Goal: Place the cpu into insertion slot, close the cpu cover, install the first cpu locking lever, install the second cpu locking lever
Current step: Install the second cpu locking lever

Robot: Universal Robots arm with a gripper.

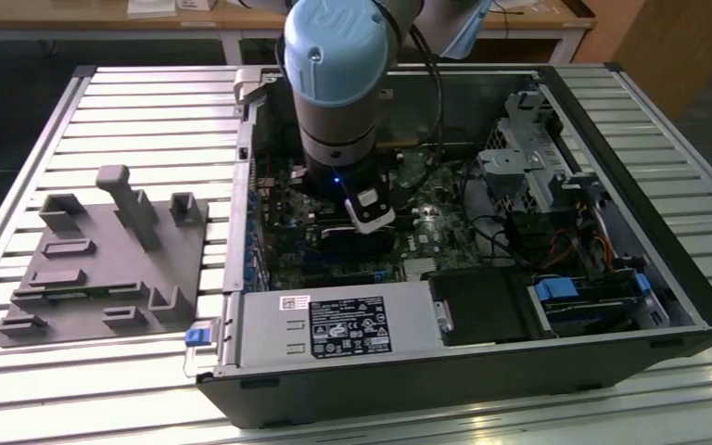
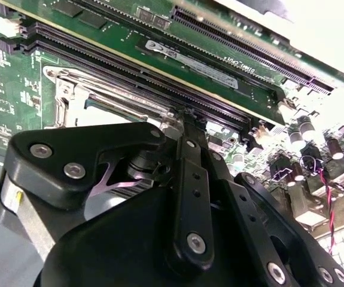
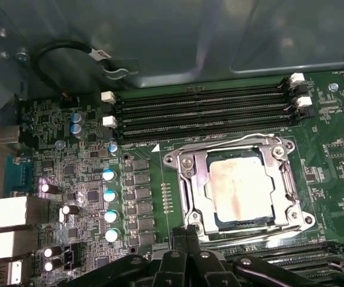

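An open computer case [image 1: 480,278] is seen lying on a slatted worktop [image 1: 133,120], with a grey fixture tray [image 1: 96,269] set well apart towards the exterior view's left. The arm [image 1: 337,83] is lowered into the case over the green motherboard [image 3: 88,173]. In the first wrist view the long black memory slots [image 3: 201,113] are seen on the far side of the insertion slot [image 3: 186,164], whose silver rim surrounds the cpu [image 3: 237,188]. The cpu is seated in the slot, its pale face showing a brownish stain. The cpu cover [image 3: 201,194] appears to be folded down around the chip, so the levers are judged to be the step in hand, though their position cannot be made out with certainty.

The pincer [image 3: 186,236] is held just beside the socket's near edge, low over the board. Its fingers appear drawn together with nothing gripped between them, and the tips seem to be set at or against the socket's rim.

For this step to be done well, pressure is best kept on the lever wire alone and off the chip face, with the neighbouring capacitors [image 3: 109,203] avoided.
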